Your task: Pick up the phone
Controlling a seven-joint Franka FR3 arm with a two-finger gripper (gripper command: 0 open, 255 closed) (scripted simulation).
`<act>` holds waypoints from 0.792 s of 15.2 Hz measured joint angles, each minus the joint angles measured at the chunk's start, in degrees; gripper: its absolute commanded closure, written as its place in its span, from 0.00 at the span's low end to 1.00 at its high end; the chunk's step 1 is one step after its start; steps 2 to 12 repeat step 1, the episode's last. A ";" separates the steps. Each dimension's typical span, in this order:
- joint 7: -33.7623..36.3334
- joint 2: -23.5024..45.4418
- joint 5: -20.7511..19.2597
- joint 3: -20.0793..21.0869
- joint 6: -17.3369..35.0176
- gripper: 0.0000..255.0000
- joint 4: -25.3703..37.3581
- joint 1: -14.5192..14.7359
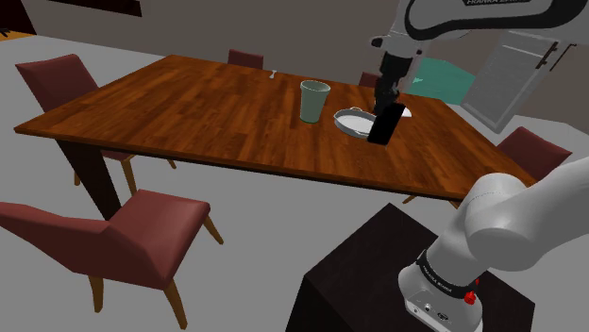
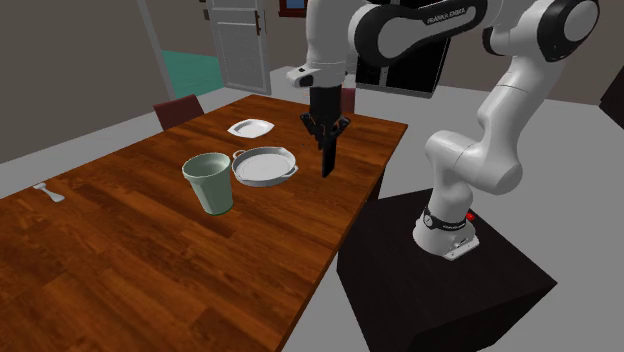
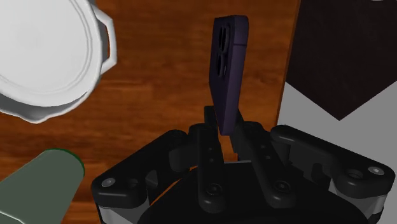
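A dark purple phone (image 3: pixel 228 70) hangs upright, clasped at its upper end between my black fingers (image 3: pixel 210 121). My gripper (image 1: pixel 383 104) holds the phone (image 1: pixel 384 124) lifted above the wooden table (image 1: pixel 189 104), beside the white pan. From the second exterior view the gripper (image 2: pixel 326 128) points straight down with the phone (image 2: pixel 327 157) dangling below it over the table's top. The phone's camera lenses face the wrist camera.
A white two-handled pan (image 2: pixel 263 165) lies just beside the phone, a green cup (image 2: pixel 209 183) past it, and a small white dish (image 2: pixel 250 128) behind. Red chairs (image 1: pixel 123 231) stand around the table. My dark stand (image 2: pixel 450 280) is close to the table edge.
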 measured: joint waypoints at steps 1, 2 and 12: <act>-0.03 -0.07 0.02 0.06 -0.41 1.00 0.34 0.00; -0.03 -0.07 0.02 0.06 -0.41 1.00 0.34 0.00; -0.03 -0.07 0.02 0.06 -0.41 1.00 0.34 0.00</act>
